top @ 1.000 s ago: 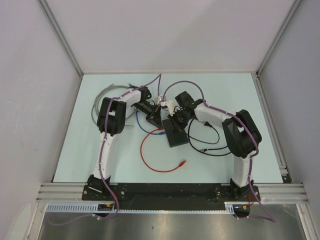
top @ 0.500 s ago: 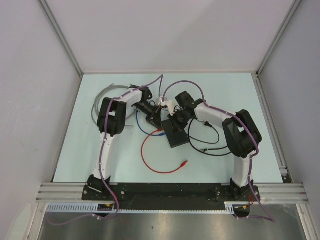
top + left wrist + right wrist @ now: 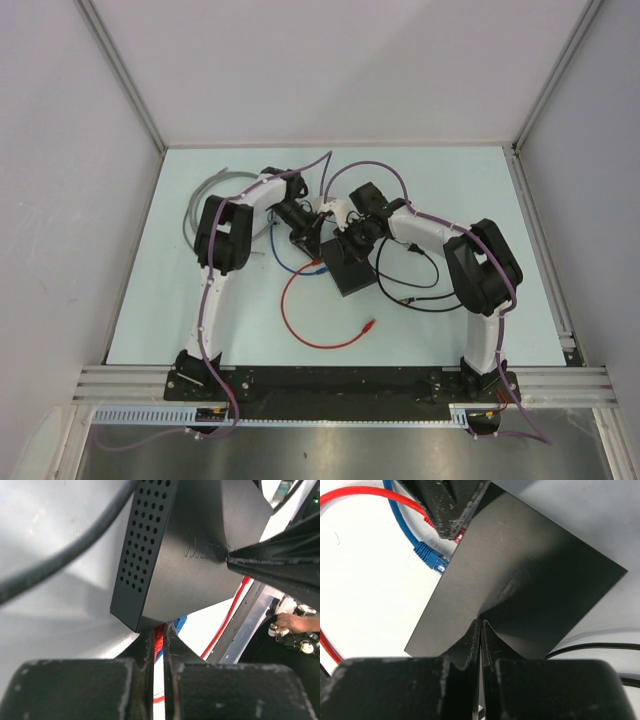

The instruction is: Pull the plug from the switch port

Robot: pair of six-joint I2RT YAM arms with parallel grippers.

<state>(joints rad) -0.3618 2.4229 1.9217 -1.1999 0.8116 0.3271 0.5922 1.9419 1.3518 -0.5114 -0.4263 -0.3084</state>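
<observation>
Our left fingers [image 3: 142,652] are pinched tight on the red plug [image 3: 159,637], which isn't out yet, at the edge of the switch [image 3: 530,580] mid-desk [image 3: 160,300]. Right fingers [image 3: 469,645] are closed on nothing, with the tips pressing the switch's top. Our worry is that this hold-down slips and the pull drags the whole box, or yanks the blue plug [image 3: 431,555] right beside it.

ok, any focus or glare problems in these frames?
Left wrist: fingers and the dark cable up close are soft, the black box with its vent holes is sharp. Right wrist: a pale sheen washes the box top, fingers blurred. Top external: even light, no glare, but the box is tiny in frame.
</observation>
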